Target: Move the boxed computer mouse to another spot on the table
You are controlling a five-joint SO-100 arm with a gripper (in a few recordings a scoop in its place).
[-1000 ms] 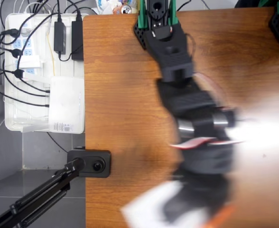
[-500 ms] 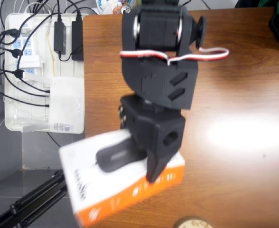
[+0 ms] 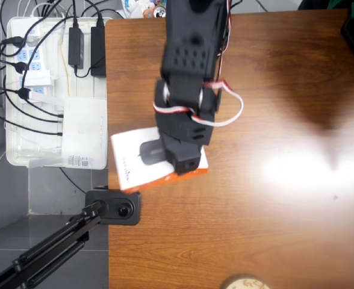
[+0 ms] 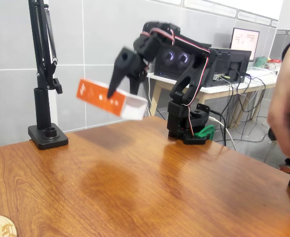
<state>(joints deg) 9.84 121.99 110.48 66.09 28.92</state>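
A black two-finger gripper [image 4: 116,79] on a black jointed robot arm [image 4: 182,59] is clamped on a flat white rectangular box with orange-red sides picturing a dark grey computer mouse [image 4: 110,100]. The box hangs tilted in the air, well above the glossy brown wood-grain table [image 4: 150,182], near the table's left edge in the overhead view [image 3: 156,158].

The fingers seem to pinch the box near one end, so it could twist or slip out and fall (a judgement); set down here, it might overhang the edge and tip off.

Beside that edge sits a white tray of power strips and black cables [image 3: 50,90], and a black lamp stand [image 4: 45,74] is at the table's left edge. A person's blurred hand [image 4: 288,116] shows at the right
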